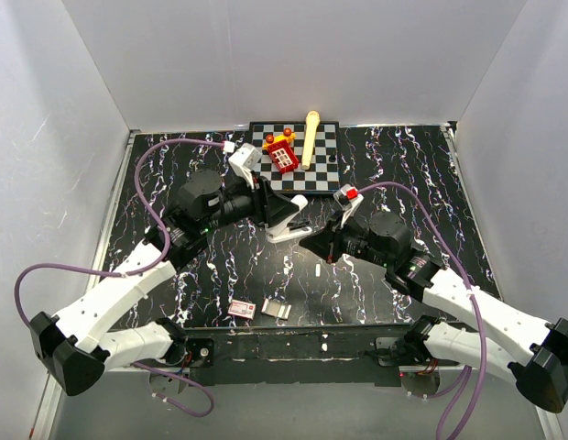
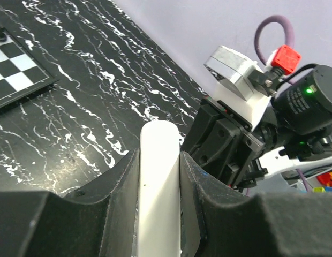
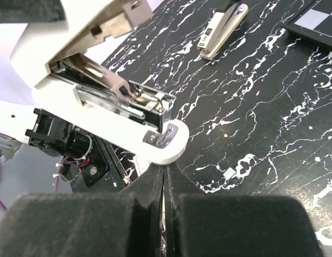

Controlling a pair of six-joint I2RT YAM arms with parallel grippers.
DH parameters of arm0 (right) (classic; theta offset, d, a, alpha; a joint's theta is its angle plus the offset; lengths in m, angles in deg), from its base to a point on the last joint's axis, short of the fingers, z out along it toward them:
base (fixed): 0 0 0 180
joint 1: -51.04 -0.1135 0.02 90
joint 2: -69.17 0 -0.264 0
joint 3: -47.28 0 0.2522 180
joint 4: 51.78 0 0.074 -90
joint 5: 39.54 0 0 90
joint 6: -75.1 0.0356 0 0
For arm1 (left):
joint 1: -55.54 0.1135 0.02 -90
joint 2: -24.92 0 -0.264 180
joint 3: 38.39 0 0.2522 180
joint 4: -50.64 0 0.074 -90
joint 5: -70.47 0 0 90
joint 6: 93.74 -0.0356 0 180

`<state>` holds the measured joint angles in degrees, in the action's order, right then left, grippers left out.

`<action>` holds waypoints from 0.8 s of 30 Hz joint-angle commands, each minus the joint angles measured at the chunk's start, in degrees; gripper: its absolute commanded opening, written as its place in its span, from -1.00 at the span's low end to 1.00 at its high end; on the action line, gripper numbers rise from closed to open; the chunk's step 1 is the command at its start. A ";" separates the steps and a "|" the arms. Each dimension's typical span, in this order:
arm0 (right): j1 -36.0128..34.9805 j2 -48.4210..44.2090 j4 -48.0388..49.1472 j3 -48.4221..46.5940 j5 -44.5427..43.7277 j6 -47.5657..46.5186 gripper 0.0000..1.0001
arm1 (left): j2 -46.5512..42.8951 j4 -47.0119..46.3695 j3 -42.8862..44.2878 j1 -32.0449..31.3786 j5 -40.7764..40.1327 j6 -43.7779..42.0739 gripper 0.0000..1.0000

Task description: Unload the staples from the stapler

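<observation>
My left gripper (image 1: 282, 213) is shut on a white stapler (image 1: 289, 229) and holds it above the table's middle. In the left wrist view its white body (image 2: 159, 176) sits between the fingers (image 2: 123, 176). In the right wrist view this stapler (image 3: 102, 101) gapes open and its metal magazine (image 3: 139, 99) is bare. My right gripper (image 3: 165, 174) is shut, with its tips right under the stapler's rounded front end. A thin pale sliver shows between its pads; I cannot tell what it is. A tiny pale strip (image 3: 228, 172) lies on the table.
A small grey-and-white thing lies near the front edge (image 1: 277, 309), beside a red-and-white box (image 1: 243, 309). A chessboard (image 1: 325, 170) at the back carries a red toy (image 1: 282, 154) and a cream stick (image 1: 311, 137). White walls enclose the table.
</observation>
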<state>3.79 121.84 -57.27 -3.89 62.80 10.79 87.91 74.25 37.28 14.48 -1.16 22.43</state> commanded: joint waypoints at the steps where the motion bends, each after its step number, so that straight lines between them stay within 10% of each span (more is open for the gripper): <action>1: -0.13 -0.54 3.33 -3.46 2.60 0.59 -0.97 | -3.83 -4.31 -0.30 0.01 5.53 1.95 -1.00; 24: -0.13 -2.22 -10.10 -21.20 17.44 -12.15 -0.97 | -2.25 -5.10 -4.16 -0.51 28.38 -4.29 -1.00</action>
<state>3.82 118.36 -71.19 -17.28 73.07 1.48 83.88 67.76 33.85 14.92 19.43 20.47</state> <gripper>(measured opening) 0.021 0.309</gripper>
